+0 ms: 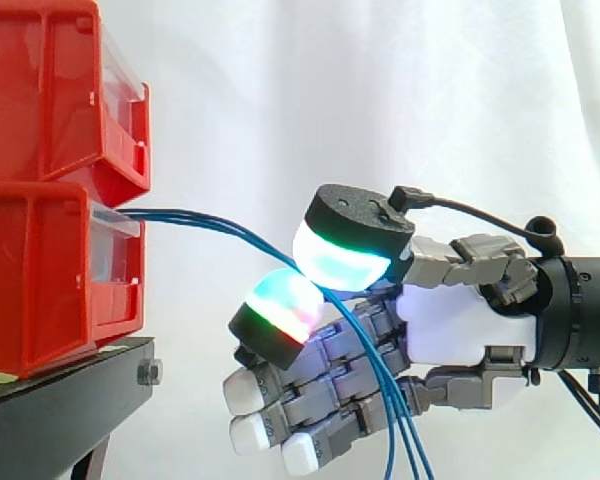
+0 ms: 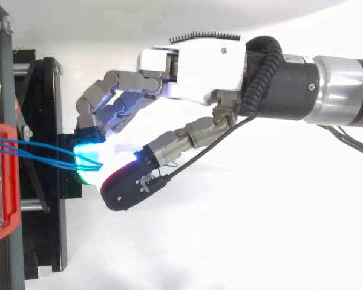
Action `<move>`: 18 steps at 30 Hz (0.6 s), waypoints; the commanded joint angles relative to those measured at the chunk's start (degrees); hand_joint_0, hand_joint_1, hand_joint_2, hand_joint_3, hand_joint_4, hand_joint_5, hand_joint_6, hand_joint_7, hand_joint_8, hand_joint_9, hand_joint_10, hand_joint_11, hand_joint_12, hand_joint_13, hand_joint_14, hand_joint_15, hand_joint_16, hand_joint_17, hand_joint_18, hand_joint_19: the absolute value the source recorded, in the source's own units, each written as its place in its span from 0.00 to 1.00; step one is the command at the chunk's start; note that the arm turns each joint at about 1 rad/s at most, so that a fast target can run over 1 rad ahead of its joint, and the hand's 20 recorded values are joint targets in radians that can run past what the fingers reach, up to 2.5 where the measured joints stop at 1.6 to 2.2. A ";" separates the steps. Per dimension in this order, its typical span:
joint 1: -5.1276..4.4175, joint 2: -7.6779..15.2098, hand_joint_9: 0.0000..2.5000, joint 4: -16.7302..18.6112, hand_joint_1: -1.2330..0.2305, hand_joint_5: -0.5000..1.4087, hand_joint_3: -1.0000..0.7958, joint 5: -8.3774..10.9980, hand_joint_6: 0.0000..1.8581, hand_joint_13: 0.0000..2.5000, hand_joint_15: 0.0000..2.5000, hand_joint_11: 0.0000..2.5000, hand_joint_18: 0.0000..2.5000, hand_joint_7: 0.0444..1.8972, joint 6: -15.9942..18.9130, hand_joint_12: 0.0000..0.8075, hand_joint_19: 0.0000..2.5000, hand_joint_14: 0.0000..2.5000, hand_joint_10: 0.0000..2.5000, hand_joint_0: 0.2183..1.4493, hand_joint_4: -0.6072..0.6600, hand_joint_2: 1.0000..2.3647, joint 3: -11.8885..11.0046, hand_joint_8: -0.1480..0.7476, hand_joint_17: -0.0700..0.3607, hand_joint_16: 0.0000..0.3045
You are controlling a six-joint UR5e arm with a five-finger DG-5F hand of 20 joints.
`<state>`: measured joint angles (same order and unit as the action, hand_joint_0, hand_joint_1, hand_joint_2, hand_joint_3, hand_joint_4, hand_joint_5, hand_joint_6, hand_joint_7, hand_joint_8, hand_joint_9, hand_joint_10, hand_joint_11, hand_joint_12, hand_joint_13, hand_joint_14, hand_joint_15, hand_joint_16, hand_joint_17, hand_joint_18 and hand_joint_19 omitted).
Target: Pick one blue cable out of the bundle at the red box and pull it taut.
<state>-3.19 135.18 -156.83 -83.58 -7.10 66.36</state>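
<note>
Three thin blue cables [image 1: 220, 228] leave the front of the lower red bin [image 1: 40, 280] and slope down to the right in a slack curve. My hand [image 1: 460, 320] reaches in from the right, just off the bin's front. Its thumb pad [image 1: 345, 250] and one finger pad [image 1: 280, 310] close together where the cables meet, both glowing green and cyan, the lower one also red. Below the pinch the cables hang down across the palm. From above, the blue cables [image 2: 42, 154] run from the red bin [image 2: 0, 181] into the glowing pads of the hand [image 2: 193, 66]. How many cables are clamped is hidden.
A second red bin [image 1: 50, 90] sits stacked on the lower one. Both rest on a black stand [image 1: 60, 410] whose front edge lies just left of the fingertips. A white curtain fills the background, with free room to the right of the stand.
</note>
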 commanded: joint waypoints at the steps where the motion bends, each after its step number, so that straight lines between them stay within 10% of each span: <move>1: -0.06 0.00 0.29 0.04 0.31 0.20 0.44 0.00 0.50 0.25 0.11 0.17 0.26 0.56 -0.19 0.47 0.13 0.00 0.00 0.31 0.60 0.01 0.00 0.60 0.45 0.18; 10: -0.15 0.00 0.26 0.13 0.19 0.18 0.28 0.00 0.51 0.23 0.09 0.17 0.27 0.57 -0.19 0.47 0.10 0.00 0.00 0.44 0.51 0.00 0.00 0.56 0.45 0.18; 18: -0.24 0.00 0.26 0.13 0.22 0.18 0.28 0.00 0.50 0.22 0.10 0.17 0.26 0.50 -0.19 0.49 0.11 0.00 0.00 0.26 0.61 0.00 0.00 0.57 0.46 0.19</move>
<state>-3.35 135.18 -156.71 -83.59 -7.29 66.34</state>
